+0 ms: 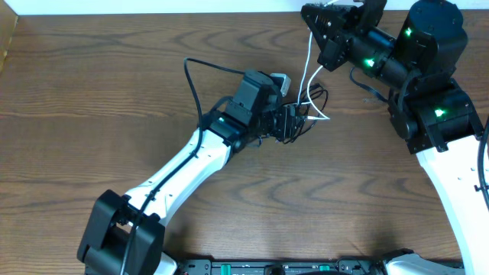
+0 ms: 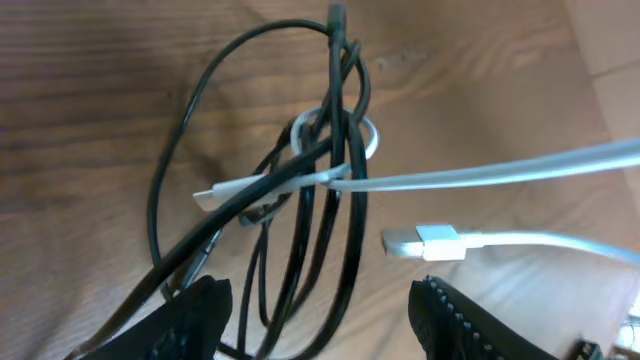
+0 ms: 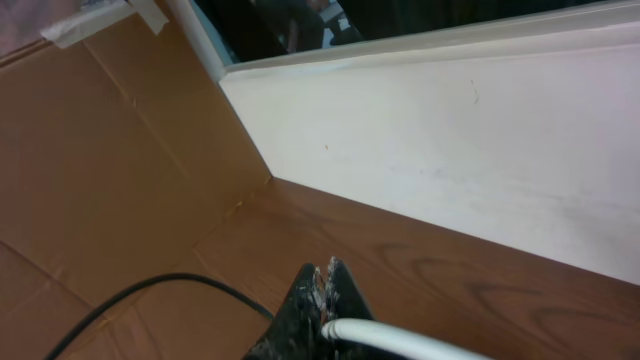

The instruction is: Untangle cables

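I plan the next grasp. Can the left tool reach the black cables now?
Probably yes. The left tool stands open right before the black cables, and some loops run between its fingers. The white cable, held by the right tool, crosses them but seems not to block the way.

Robot lab: wood-grain table [image 1: 92, 92] edged by cardboard [image 3: 90, 150].

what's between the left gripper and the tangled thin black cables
Nothing visible. The left gripper stands open, with loops of the thin black cables running between its jaws; only the thin white cable crosses them further ahead.
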### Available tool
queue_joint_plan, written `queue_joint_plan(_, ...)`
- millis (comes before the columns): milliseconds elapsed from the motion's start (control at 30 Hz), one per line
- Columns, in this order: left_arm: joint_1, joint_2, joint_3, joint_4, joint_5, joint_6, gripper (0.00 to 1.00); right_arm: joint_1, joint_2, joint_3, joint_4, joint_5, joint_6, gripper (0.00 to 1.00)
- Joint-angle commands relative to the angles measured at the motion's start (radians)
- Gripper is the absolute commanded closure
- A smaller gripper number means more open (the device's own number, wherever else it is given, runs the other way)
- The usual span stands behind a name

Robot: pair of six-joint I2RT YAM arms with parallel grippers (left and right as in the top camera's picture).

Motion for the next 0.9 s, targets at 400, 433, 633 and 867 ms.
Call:
queue_joint_plan(400, -0.023, 0.113, -0.025, 0.103, -0.114, -0.079, 0.56, 0.010, -0.007, 0.013, 0.006, -0.010, 0.007, 0.99)
queue_joint_plan(433, -0.023, 0.121, -0.025, 0.103, -0.114, -0.079, 0.68, 0.010, -0.007, 0.013, 0.006, -0.010, 0.007, 0.99)
queue_joint_plan(633, -0.003, 0.118, -0.025, 0.091, -0.114, 0.000, 0.92, 0.007, -0.007, 0.013, 0.002, -0.009, 0.007, 0.99)
queue_joint_plan(867, 0.095, 0.082, -0.025, -0.054, -0.114, 0.105, 0.93, -0.043, -0.028, 0.013, -0.035, -0.007, 0.006, 0.99)
